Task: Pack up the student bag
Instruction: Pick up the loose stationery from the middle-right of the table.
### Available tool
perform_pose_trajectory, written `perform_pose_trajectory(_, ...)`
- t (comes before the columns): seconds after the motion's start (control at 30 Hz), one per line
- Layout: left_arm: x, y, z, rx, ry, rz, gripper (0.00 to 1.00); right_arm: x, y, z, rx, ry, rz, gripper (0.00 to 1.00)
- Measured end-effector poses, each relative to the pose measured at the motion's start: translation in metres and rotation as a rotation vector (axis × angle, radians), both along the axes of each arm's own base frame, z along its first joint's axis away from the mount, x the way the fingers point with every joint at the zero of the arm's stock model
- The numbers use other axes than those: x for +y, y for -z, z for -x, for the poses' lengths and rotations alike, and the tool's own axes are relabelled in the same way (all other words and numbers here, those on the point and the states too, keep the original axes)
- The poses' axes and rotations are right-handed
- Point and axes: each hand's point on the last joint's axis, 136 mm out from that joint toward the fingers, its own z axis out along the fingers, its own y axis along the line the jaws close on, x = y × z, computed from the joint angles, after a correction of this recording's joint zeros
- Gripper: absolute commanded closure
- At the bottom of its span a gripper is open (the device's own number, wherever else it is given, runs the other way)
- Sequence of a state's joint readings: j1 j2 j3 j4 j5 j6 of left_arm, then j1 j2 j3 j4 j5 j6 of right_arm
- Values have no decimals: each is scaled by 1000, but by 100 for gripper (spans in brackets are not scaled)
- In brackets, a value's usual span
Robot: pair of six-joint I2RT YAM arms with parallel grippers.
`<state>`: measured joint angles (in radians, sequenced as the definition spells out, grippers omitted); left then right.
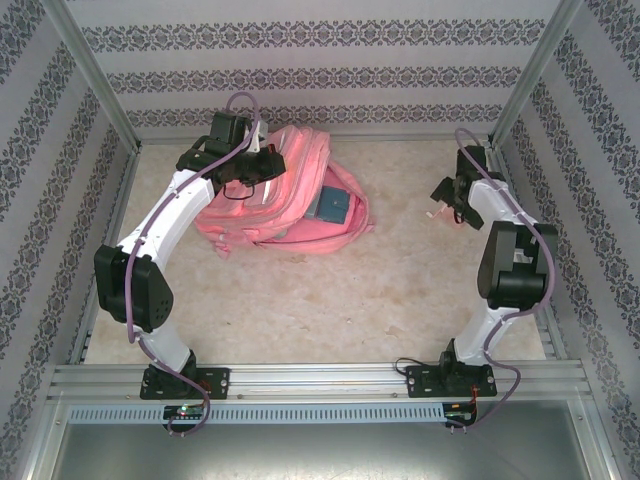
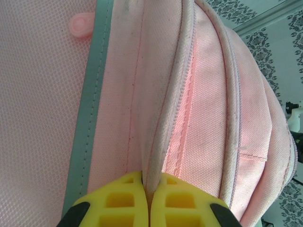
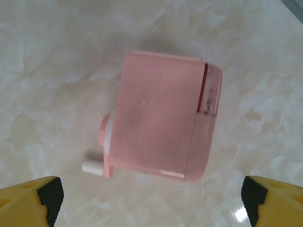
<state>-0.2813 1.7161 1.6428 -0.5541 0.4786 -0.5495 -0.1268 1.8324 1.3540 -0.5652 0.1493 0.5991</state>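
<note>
Top view, bag: the pink student bag lay on the desk, far and left of centre, its main mouth gaping toward the right with a flat blue-grey item inside.
Top view, left arm: the left arm reached forward, its wrist over the bag's upper left part.
Top view, right arm: the right arm stood at the desk's right side, well apart from the bag.
Left wrist view, left jaws: clenched on a raised fabric edge of the bag beside a zip line; the 2 yellow fingers met with the fold between them.
Left wrist view, trim: a grey-green stripe ran along the panel, with a round pink stud just beside it.
Right wrist view, right jaws: released; 2 black-padded fingers stood wide apart at the lower corners, touching nothing.
Right wrist view, box: a small pink box lay on the marbled desk beyond the fingers, apart from both, a white stub at its left side.
</note>
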Motion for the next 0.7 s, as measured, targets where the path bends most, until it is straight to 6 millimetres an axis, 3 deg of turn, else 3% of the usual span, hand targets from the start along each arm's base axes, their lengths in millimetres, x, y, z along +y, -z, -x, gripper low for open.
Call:
perform_pose_trajectory(0.2, 0, 0, 0, 2, 0, -1, 94, -18, 11, -20, 7, 48, -28, 2)
perform_pose_trajectory(0.37, 0, -1, 1, 4, 2, -5, 94, -30, 30, -22, 41, 101, -88, 3)
perform_pose_trajectory(0.5, 0, -1, 1, 1, 7, -10, 94, -32, 47, -17, 75, 116, -130, 14)
perform_pose_trajectory(0.7, 0, -1, 1, 0, 11, -14, 94, -30, 46, -19, 65, 103, -148, 35)
